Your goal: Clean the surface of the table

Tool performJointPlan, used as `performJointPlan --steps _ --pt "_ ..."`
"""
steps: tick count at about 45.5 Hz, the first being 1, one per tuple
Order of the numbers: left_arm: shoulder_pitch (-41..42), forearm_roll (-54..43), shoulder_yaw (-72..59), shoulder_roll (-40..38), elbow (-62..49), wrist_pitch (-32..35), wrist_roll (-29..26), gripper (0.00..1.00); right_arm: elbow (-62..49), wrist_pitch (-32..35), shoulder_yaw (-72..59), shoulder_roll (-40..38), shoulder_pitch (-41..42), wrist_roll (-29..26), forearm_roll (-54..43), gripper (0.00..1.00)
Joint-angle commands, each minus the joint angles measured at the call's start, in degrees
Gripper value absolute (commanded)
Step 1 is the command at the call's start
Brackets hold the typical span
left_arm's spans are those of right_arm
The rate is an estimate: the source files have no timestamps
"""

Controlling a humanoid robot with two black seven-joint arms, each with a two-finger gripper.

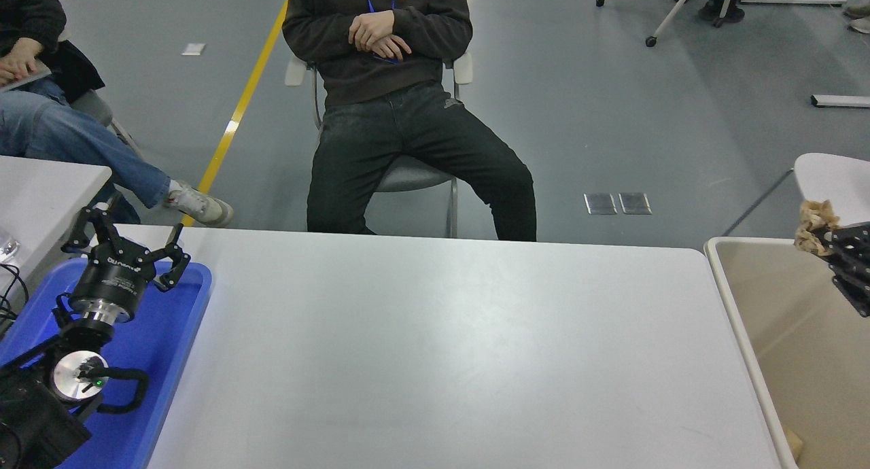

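Observation:
The table surface (435, 346) is a wide white-grey top filling the lower middle of the head view. At the right edge my right gripper (826, 236) is shut on a crumpled tan paper wad (815, 221), held over the beige bin (788, 299) beside the table. Only the gripper's tip shows; the arm is cut off by the picture's edge. My left gripper (126, 245) stands open at the lower left, parked over the blue tray (180, 319).
A person sits on a chair (408, 177) just beyond the table's far edge, hands folded. Another person's legs (81, 149) reach in at the upper left, by a smaller white table (41, 190). A white chair (832, 180) stands behind the bin.

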Motion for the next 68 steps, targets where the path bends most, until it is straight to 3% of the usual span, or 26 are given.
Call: performJointPlan --steps 1,18,32,42,43,46,49,52,56,68 --pt "0.0 0.0 0.0 0.0 0.0 0.0 0.0 1.0 -20.2 0.0 0.1 11.4 -3.2 0.8 2.7 0.0" --pt "0.0 0.0 0.0 0.0 0.0 0.0 0.0 1.0 -46.0 -0.1 -0.7 27.8 -3.6 0.7 2.7 0.0" --pt "0.0 0.0 0.0 0.0 0.0 0.0 0.0 1.0 -48.7 -7.2 -0.6 32.2 -3.7 0.3 2.7 0.0" --pt "0.0 0.0 0.0 0.0 0.0 0.0 0.0 1.0 -48.7 -7.6 -0.7 32.4 -3.8 0.1 2.6 0.0" --pt "0.0 0.0 0.0 0.0 0.0 0.0 0.0 1.0 -48.7 -7.6 -1.1 32.4 -3.8 0.1 2.6 0.05" --pt "0.0 0.0 0.0 0.0 0.0 0.0 0.0 1.0 -48.7 -7.7 -1.3 32.4 -3.8 0.0 2.6 0.38" --pt "0.0 0.0 0.0 0.0 0.0 0.0 0.0 1.0 -49.0 -8.0 -1.8 32.4 -3.8 0.0 2.5 0.49" --pt "0.0 0.0 0.0 0.0 0.0 0.0 0.0 1.0 -49.4 -8.3 -2.0 32.4 -3.8 0.0 2.6 0.74" --pt "0.0 0.0 0.0 0.0 0.0 0.0 0.0 1.0 -49.5 -8.8 -1.8 32.4 -3.9 -0.1 2.6 0.97" --pt "0.0 0.0 0.0 0.0 0.0 0.0 0.0 1.0 -49.4 -10.7 -1.3 32.5 -3.9 -1.1 2.6 0.98"
